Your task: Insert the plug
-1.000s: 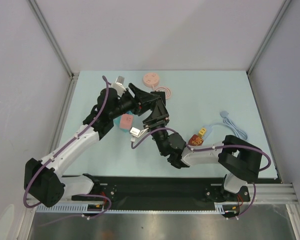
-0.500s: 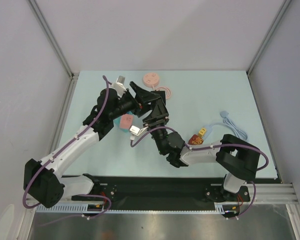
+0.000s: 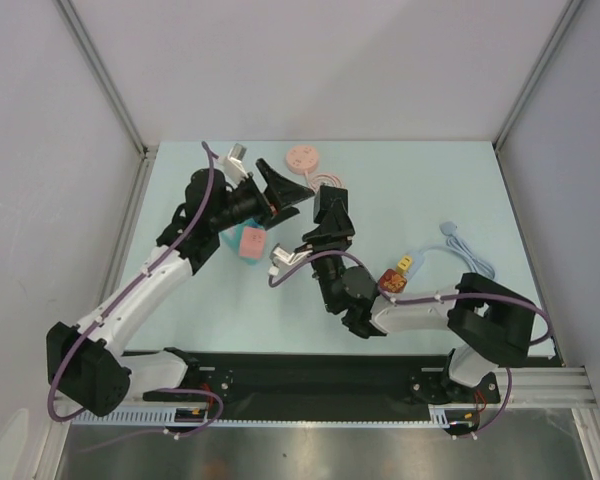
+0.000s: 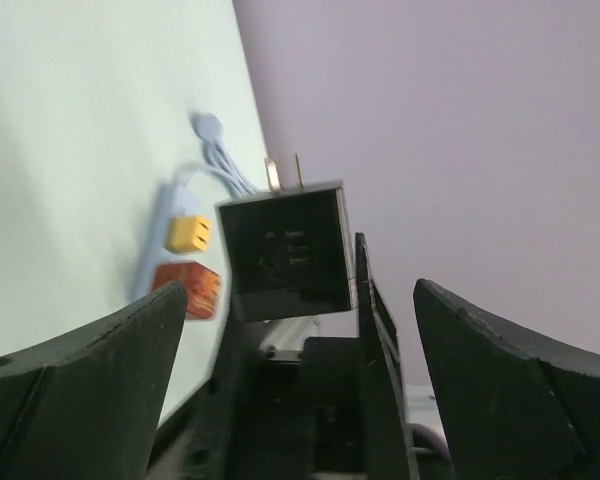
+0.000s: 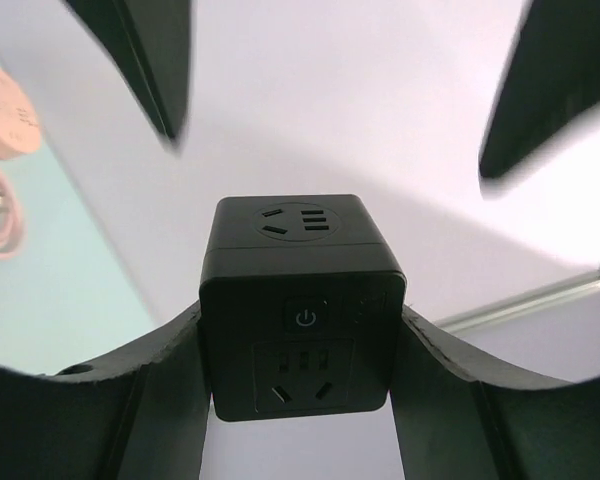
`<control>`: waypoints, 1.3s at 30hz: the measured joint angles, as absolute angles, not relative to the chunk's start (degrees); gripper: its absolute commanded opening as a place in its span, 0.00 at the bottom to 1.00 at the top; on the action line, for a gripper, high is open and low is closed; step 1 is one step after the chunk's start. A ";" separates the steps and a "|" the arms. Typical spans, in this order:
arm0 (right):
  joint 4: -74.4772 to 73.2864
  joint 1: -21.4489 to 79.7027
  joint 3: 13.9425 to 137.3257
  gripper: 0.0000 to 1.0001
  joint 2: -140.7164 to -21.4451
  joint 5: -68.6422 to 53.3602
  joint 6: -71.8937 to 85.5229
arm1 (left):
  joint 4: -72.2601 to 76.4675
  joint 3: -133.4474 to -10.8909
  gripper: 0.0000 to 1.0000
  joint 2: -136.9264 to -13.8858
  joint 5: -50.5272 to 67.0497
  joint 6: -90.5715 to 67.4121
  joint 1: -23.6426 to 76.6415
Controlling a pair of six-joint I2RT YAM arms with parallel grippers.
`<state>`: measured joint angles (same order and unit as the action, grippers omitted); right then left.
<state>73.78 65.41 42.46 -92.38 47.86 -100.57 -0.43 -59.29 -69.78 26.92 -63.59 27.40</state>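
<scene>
Left tool (image 3: 292, 190): jaws spread to their widest, holding nothing. A second ago it was closed in on the black cube (image 5: 300, 300) alongside the right tool (image 3: 332, 216). Now it has let go but hardly moved, with a clear gap between the two. Its fingers show as blurred dark shapes in the upper corners of the right wrist view, well to either side of the cube.

Right tool: clamped on two opposite sides of the black cube, sole holder. The cube is held off the surface at the centre of the overhead frame. Socket faces and power button point toward the right wrist camera. Two prongs (image 4: 283, 172) stand on its top edge in the left wrist view.

Reading: handover looks finished, and the cube is with the right arm alone. Insertion is not yet done, since the prongs are bare and in no socket. Which receptacle is meant cannot be told.

Surface (image 3: 460, 180): pale green, matte. On it:
- pink cube (image 3: 250, 242), left of centre, just below the left tool
- pink round socket (image 3: 303, 156), upper centre, with a pink coiled cable (image 3: 327, 183) beside it
- orange block (image 3: 390, 279) and yellow plug (image 3: 405, 264), close together, right of centre
- blue cable (image 3: 467, 250), running off to the right

Room: plain grey-white walls (image 3: 320, 60) on three sides, metal posts (image 3: 100, 70) at the corners. A black rail (image 3: 310, 370) with both arm bases runs along the bottom edge.
</scene>
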 measured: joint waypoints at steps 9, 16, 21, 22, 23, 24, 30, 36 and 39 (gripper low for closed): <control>35.79 62.17 47.75 0.00 -76.64 49.34 -58.08 | -8.08 -67.61 0.90 -70.46 23.64 -44.21 18.00; 5.30 51.59 53.84 0.00 -61.30 40.42 -20.25 | -10.98 -77.87 0.72 -84.36 19.03 -29.19 18.70; -9.08 47.77 55.48 0.00 -50.41 31.05 -2.66 | -14.20 -85.36 0.71 -98.91 13.06 -22.37 22.48; -11.29 47.00 55.66 0.00 -48.49 28.88 -0.16 | -15.16 -87.33 0.71 -101.89 10.94 -21.50 23.73; -13.04 46.24 55.75 0.00 -46.70 26.15 2.15 | -15.75 -89.43 0.70 -104.99 8.88 -20.71 25.06; -14.57 45.52 55.77 0.00 -45.01 24.01 4.21 | -16.14 -91.39 0.70 -107.42 7.40 -20.29 26.13; -22.98 41.41 57.78 0.00 -39.75 13.67 12.91 | -17.56 -102.67 0.68 -120.14 0.34 -20.14 30.33; -26.98 40.75 59.27 0.00 -37.82 6.72 17.47 | -17.76 -110.17 0.70 -127.61 -5.93 -20.95 30.20; -28.62 40.73 59.27 0.00 -36.51 5.37 18.04 | -17.93 -113.69 0.71 -131.46 -7.77 -21.78 30.02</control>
